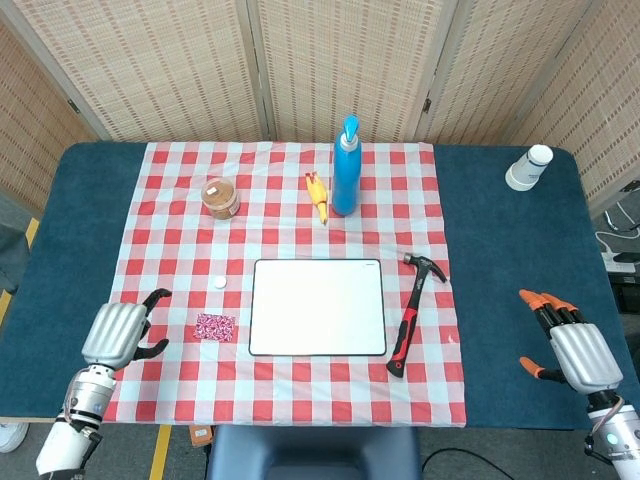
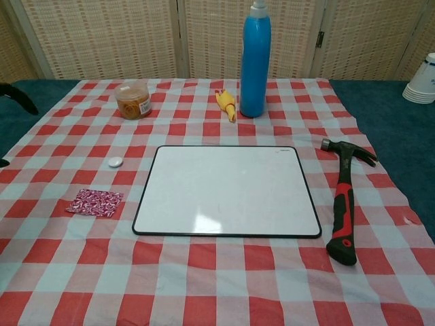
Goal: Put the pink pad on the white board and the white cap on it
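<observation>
Your desk (image 1: 500, 300) is blue, with a red-and-white checked cloth (image 1: 290, 390) over its middle. The white board (image 1: 318, 306) lies flat at the centre of that cloth with nothing on it. At 12 o'clock from the board stands a tall blue bottle (image 1: 346, 172), with a yellow rubber chicken (image 1: 317, 196) just beside it at its 9 o'clock. A hammer (image 1: 412, 312) with a red and black handle lies at 3 o'clock from the board, near its edge but apart from it. Your left hand (image 1: 118, 335) hovers over the cloth's left edge, at 9 o'clock from the pink pad (image 1: 215, 327), fingers (image 1: 155, 297) half curled, holding nothing. Your right hand (image 1: 575, 350) sits over bare desk at 3 o'clock from the hammer, well apart, fingers spread and empty. A stack of paper cups (image 1: 528, 167) rests at the desk's 2 o'clock corner. An amber jar (image 1: 220, 198) stands at 11 o'clock from the board. The pink pad lies flat just beside the board's left edge, at about 8 o'clock. The white cap (image 1: 218, 282) sits at 12 o'clock from the pad, near it.
</observation>
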`<action>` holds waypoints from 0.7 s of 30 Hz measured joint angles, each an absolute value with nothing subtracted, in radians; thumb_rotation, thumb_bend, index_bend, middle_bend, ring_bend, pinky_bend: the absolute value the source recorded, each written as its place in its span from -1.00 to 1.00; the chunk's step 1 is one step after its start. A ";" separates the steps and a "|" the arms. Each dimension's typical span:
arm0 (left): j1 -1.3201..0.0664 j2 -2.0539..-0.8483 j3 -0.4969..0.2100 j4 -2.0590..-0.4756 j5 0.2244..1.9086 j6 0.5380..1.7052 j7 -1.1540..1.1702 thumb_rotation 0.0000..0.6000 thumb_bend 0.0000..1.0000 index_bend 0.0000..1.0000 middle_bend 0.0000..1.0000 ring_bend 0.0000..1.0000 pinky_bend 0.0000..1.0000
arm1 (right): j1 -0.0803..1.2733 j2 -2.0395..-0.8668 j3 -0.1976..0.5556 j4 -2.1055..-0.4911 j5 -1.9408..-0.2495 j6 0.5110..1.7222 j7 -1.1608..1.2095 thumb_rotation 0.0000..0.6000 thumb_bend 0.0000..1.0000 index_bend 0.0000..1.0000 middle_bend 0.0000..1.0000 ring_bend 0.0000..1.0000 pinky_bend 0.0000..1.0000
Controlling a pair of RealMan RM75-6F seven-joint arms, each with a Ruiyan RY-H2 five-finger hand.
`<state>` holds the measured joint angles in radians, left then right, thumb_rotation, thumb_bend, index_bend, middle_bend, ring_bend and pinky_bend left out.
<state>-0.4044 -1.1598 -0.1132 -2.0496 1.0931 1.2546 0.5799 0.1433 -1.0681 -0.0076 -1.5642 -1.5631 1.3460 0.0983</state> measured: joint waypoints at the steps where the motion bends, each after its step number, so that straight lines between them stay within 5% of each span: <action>1: -0.415 -1.164 -0.111 -2.052 1.077 1.243 0.601 1.00 -0.54 -0.62 1.00 1.00 1.00 | 0.145 -1.068 -0.007 -1.562 -1.564 1.346 0.099 1.00 -0.75 -1.00 -0.76 -0.83 -0.63; 10: -0.540 -1.351 -0.089 -1.985 0.892 1.219 0.920 1.00 -0.53 -0.56 1.00 1.00 1.00 | 0.155 -1.074 -0.006 -1.566 -1.557 1.326 0.079 1.00 -0.75 -1.00 -0.76 -0.83 -0.63; 21: -0.625 -1.443 -0.106 -1.870 0.754 1.213 0.946 1.00 -0.53 -0.54 1.00 1.00 1.00 | 0.164 -1.081 0.003 -1.562 -1.532 1.313 0.071 1.00 -0.75 -1.00 -0.76 -0.83 -0.63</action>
<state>-0.6249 -1.4432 -0.1065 -1.8697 0.7538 1.2132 0.9455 0.1636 -1.0811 0.0029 -1.5622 -1.5316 1.3125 0.0710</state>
